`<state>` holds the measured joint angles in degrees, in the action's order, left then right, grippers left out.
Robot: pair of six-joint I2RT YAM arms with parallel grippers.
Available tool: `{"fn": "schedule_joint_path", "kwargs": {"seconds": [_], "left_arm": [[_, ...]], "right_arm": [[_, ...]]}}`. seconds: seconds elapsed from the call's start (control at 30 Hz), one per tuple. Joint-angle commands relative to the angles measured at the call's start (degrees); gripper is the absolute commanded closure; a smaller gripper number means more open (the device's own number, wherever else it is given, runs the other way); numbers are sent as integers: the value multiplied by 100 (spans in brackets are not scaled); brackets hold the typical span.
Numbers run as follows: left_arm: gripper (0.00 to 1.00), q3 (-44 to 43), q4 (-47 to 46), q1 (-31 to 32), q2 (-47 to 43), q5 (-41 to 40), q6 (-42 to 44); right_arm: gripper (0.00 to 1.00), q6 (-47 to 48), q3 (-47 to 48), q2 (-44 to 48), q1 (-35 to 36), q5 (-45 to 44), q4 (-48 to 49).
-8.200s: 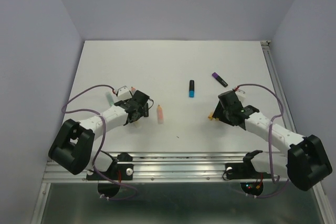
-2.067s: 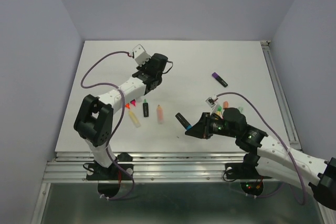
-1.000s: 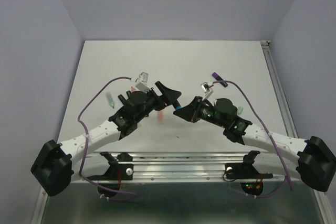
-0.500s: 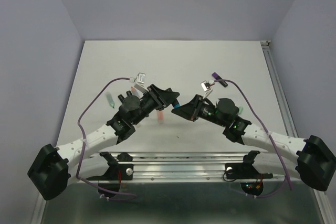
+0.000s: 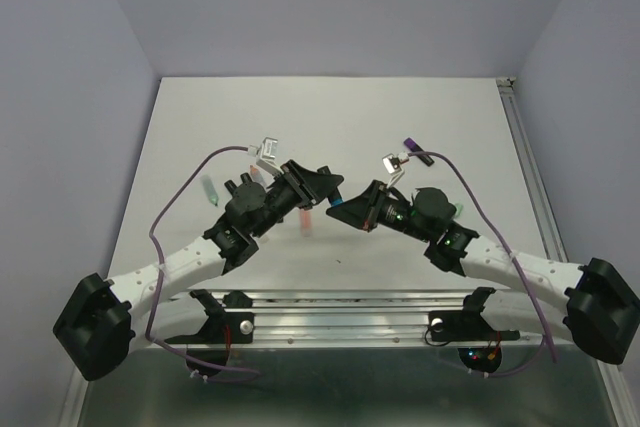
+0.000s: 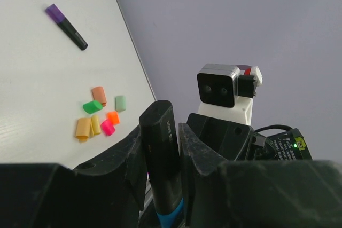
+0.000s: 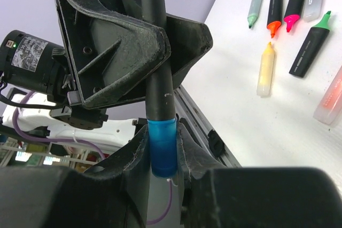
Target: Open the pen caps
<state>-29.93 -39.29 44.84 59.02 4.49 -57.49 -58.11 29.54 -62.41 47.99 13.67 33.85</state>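
A marker with a black barrel (image 6: pixel 159 142) and a blue pen cap (image 7: pixel 162 145) is held in the air between both arms, above the table's middle (image 5: pixel 337 201). My left gripper (image 6: pixel 160 150) is shut on the black barrel. My right gripper (image 7: pixel 162 150) is shut on the blue cap, which sits on the barrel (image 7: pixel 156 52). The two grippers face each other, left gripper (image 5: pixel 322 187) almost touching right gripper (image 5: pixel 352 211). A purple-capped marker (image 6: pixel 66 18) lies on the table. Several loose caps (image 6: pixel 99 116) lie in a cluster.
Several uncapped markers lie together on the table's left part: a pastel green one (image 7: pixel 256 5), black ones with orange (image 7: pixel 274 8), pink (image 7: pixel 295 2) and green (image 7: pixel 312 44) tips, and a yellow one (image 7: pixel 265 68). The aluminium rail (image 5: pixel 340 302) runs along the near edge.
The left gripper's jaws, wide open a second ago, have shut on the black barrel. Both arms have barely moved since then.
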Motion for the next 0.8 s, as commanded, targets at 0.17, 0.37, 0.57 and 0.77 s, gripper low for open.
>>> {"fn": "schedule_joint_path", "kwargs": {"seconds": [0.17, 0.37, 0.57, 0.77], "left_arm": [[100, -337, -185, -614, -146, -397, 993], [100, -1426, 518, -1284, 494, -274, 1486], [100, -1937, 686, -1926, 1198, 200, 1461], [100, -1885, 668, -2199, 1191, 351, 1460]], "right_arm": [[99, 176, 395, -210, -18, 1108, 280], [99, 185, 96, -237, 53, 2631, 756], [99, 1582, 500, 307, 860, 2184, -835], [99, 1390, 342, 590, 923, 1534, -1170]]}}
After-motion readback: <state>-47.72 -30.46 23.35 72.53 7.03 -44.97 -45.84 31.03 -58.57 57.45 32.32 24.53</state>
